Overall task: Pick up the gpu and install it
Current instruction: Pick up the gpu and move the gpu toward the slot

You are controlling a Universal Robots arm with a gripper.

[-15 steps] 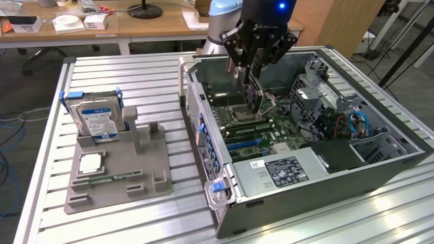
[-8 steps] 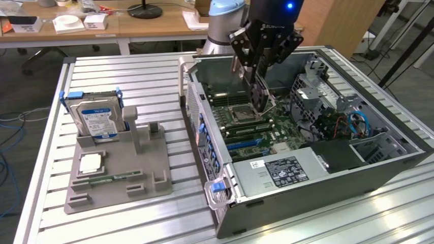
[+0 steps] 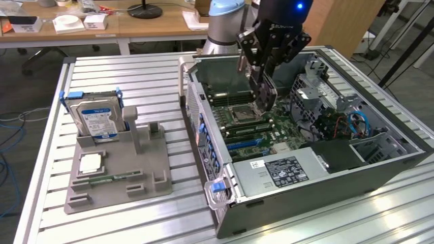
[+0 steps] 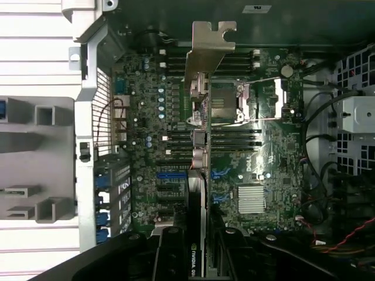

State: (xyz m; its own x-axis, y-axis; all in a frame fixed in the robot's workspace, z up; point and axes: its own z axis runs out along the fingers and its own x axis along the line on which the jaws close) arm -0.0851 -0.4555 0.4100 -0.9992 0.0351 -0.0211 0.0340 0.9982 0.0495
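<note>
I have end effector [image 3: 263, 71] pinching gpu [image 3: 265, 96] by upper edge, card upright over motherboard [image 3: 245, 123]; case [image 3: 318, 195] at bench [image 3: 135, 76] 3 o'clock, exterior view. My judgement: light, stiff, fragile; grip edges.

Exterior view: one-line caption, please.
Gripper holding thin black gpu card upright over green motherboard in open grey computer case.
</note>
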